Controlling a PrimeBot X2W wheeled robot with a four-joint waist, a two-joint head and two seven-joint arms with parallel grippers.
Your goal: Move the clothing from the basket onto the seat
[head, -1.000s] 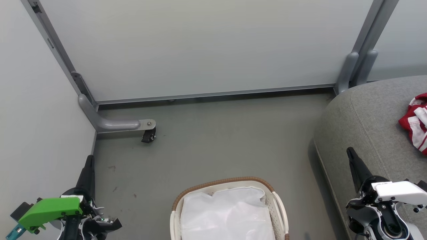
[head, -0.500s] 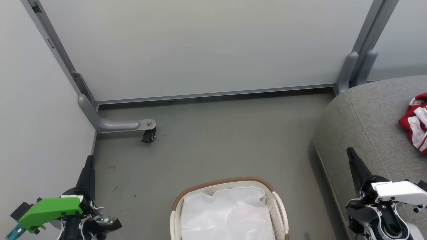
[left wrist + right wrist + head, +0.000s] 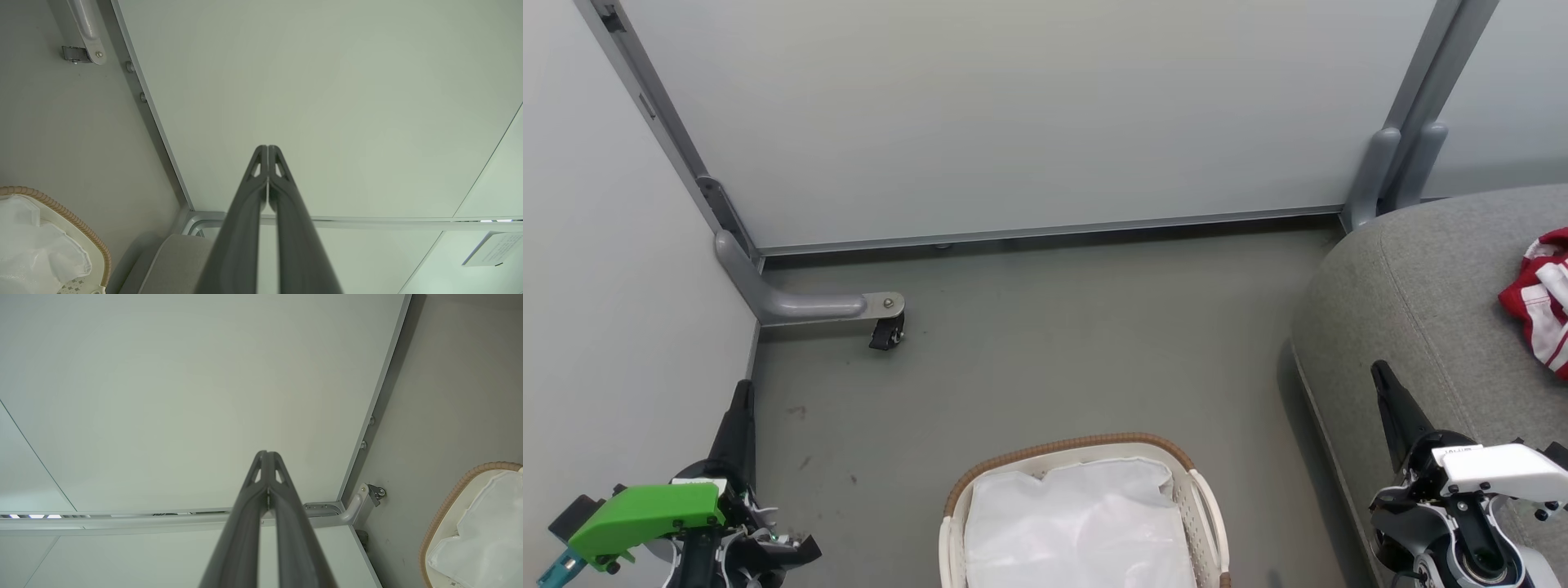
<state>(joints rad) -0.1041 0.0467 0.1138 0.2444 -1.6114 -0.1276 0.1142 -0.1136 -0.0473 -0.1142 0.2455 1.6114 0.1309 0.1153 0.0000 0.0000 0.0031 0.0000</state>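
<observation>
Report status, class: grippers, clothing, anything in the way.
Left gripper shut, empty. Right gripper shut, empty. Red clothing on sofa; basket holds white sheet. Nothing blocking.

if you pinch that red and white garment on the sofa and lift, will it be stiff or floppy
Probably floppy: the red and white garment lies crumpled in folds on the grey sofa, so it should drape from a pinch. It looks like thin fabric, so likely light. The woven upholstery may make it drag rather than slide.
</observation>
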